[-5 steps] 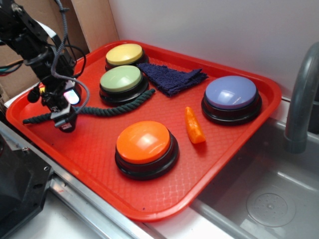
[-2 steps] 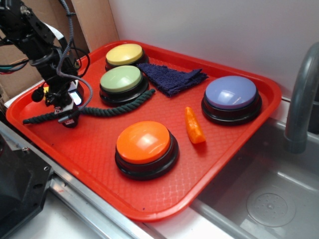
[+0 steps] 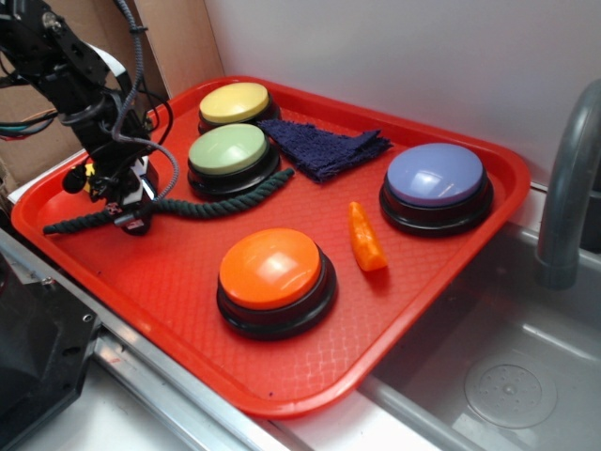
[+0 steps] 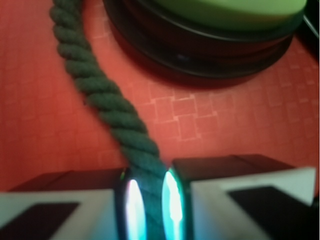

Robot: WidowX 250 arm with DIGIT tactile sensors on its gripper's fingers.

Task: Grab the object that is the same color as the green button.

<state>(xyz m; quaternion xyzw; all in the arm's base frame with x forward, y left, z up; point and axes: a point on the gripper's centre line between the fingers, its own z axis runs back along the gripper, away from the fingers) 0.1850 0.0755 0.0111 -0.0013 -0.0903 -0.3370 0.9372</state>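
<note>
A dark green twisted rope (image 3: 211, 205) lies wavy across the left part of the red tray (image 3: 423, 291), curving past the front of the green button (image 3: 228, 150). My gripper (image 3: 130, 218) is down on the rope near its left end, shut on it. In the wrist view the rope (image 4: 100, 95) runs from the top left down between the two fingers, my gripper (image 4: 152, 202) pinching it on both sides. The green button's black base (image 4: 200, 50) fills the top of that view. The rope's left tail (image 3: 70, 224) sticks out past the gripper.
On the tray also stand a yellow-topped button (image 3: 235, 103), an orange button (image 3: 272, 277) and a purple-blue button (image 3: 435, 183). A dark blue cloth (image 3: 324, 148) and a small orange wedge (image 3: 366, 237) lie between them. A sink (image 3: 507, 376) and grey faucet (image 3: 568, 188) are right.
The gripper has come down and slightly back onto the rope, and its fingers have shut on it. The rope still lies on the tray.
</note>
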